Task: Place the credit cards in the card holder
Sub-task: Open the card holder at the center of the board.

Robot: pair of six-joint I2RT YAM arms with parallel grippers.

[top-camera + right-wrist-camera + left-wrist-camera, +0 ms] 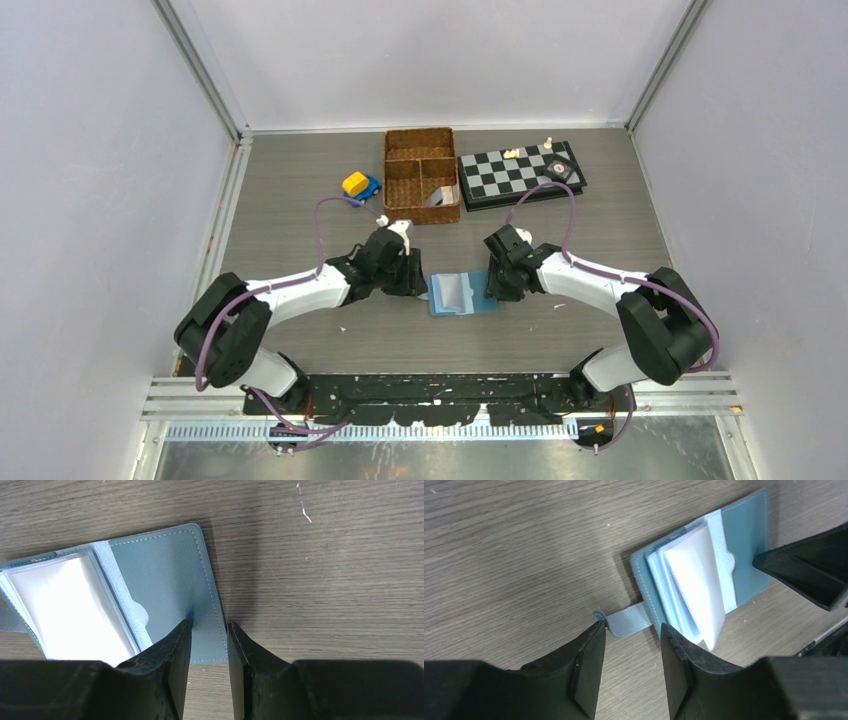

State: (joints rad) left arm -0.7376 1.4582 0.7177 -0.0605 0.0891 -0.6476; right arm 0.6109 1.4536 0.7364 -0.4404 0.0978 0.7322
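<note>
At table centre the card holder (462, 295) lies open with its inner sleeves (696, 587) fanned upward. The left gripper (631, 626) has jaws apart either side of the snap tab (624, 622); the right gripper (209, 624) has jaws narrowly apart across the cover's outer edge, one finger on the cover, nothing clamped. No credit cards are held; pale flat pieces (440, 196) in the wicker basket (420, 135) may be them, too small to tell. Risk, as judged: only one finger steadies the holder, so a tug on the tab or a card pushed against springy sleeves slides it or folds it shut.
</note>
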